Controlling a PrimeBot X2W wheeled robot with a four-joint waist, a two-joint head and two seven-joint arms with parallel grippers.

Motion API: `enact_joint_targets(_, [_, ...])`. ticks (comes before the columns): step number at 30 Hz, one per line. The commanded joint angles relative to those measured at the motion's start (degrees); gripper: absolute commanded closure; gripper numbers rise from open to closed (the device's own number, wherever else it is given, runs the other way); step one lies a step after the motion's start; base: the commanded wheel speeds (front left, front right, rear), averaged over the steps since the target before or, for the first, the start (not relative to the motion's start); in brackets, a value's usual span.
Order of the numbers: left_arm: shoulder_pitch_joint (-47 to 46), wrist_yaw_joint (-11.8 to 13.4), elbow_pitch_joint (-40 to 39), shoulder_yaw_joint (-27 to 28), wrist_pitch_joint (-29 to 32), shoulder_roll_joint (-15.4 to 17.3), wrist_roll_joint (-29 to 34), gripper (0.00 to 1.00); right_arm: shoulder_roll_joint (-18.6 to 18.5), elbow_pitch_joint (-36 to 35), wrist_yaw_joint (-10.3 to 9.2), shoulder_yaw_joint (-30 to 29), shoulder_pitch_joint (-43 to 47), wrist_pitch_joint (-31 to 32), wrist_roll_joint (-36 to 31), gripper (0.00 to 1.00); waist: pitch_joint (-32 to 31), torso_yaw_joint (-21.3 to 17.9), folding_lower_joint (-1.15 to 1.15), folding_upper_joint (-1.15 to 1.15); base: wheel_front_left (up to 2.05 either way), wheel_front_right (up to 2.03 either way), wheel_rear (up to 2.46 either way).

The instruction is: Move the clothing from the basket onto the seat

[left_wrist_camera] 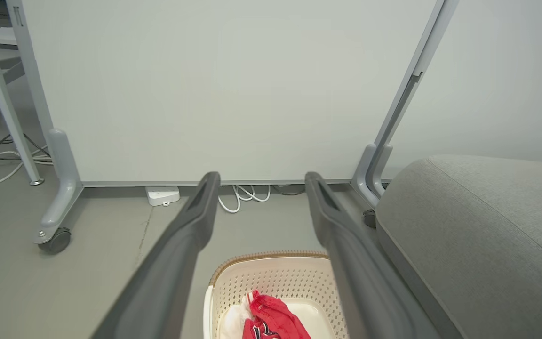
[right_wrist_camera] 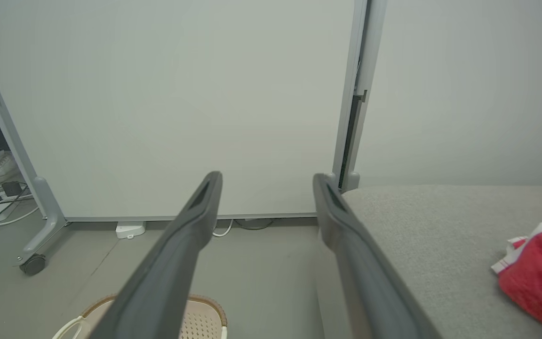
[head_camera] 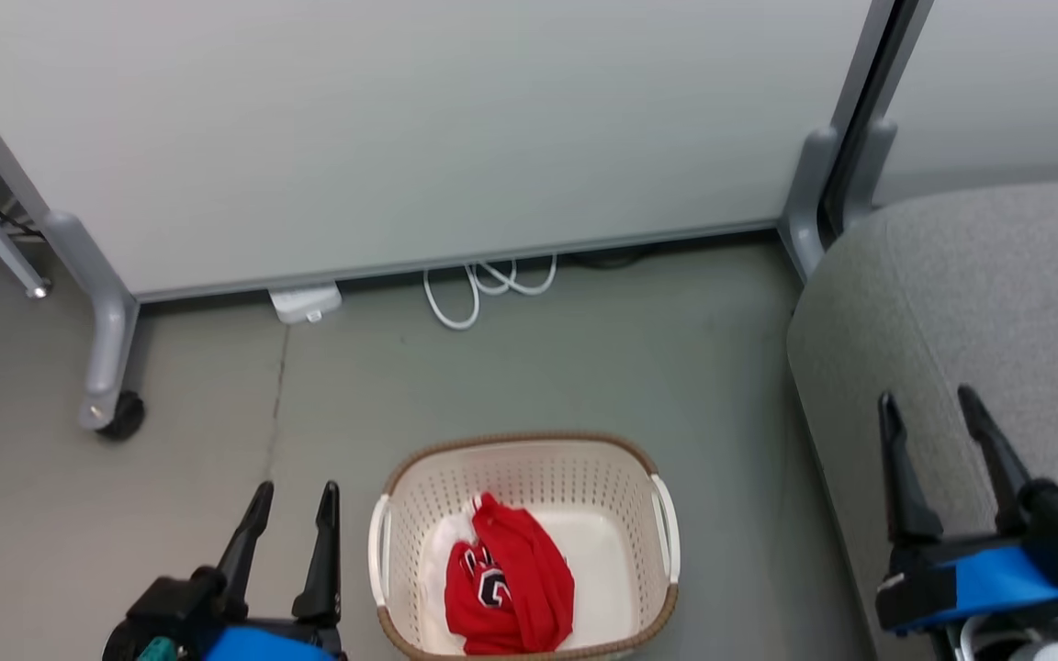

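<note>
Clothing (head_camera: 511, 583): partly in basket (head_camera: 529, 442), partly on seat (head_camera: 951, 303).
Lies crumpled as a red jersey with black-and-white numerals at bottom centre of head view, inside the cream basket standing on floor (head_camera: 584, 367); shows again as second red piece (right_wrist_camera: 539, 278) with white trim at lower right of right wrist view, resting on the grey seat. Left gripper (head_camera: 298, 488) at lower left, just beside the basket, fingers spread apart, holding nothing; right gripper (head_camera: 926, 397) at lower right, seen against the seat's fabric, likewise spread wide and empty.
</note>
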Motion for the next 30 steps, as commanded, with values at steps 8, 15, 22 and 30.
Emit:
enact_joint_targets(8, [-11.36,-0.24,4.96,-3.89,-0.17,0.24,1.11,0.00,0.07,-4.75,-0.03,2.38,-9.43,-0.54,-1.44,0.00,18.39,-5.32,0.00,0.00,0.00,0.00,0.00])
enact_joint_targets(15, [-23.41,-0.25,16.85,-6.56,-0.05,0.33,1.35,0.00,0.10,-6.28,-0.03,5.01,-17.73,-1.87,-1.41,0.00,30.21,-9.59,0.00,0.00,0.00,0.00,0.00])
enact_joint_targets(22, [-34.34,0.73,33.38,-7.33,4.79,0.75,2.12,0.00,0.10,-6.51,-0.03,8.43,-22.81,-3.79,0.02,0.00,37.88,-13.61,0.00,0.00,0.00,0.00,0.00])
enact_joint_targets(30, [-42.89,4.53,45.31,-6.32,8.46,2.12,1.83,0.00,0.10,-7.33,-0.03,11.08,-23.90,-5.90,2.69,0.00,44.00,-17.69,0.00,0.00,0.00,0.00,0.00])
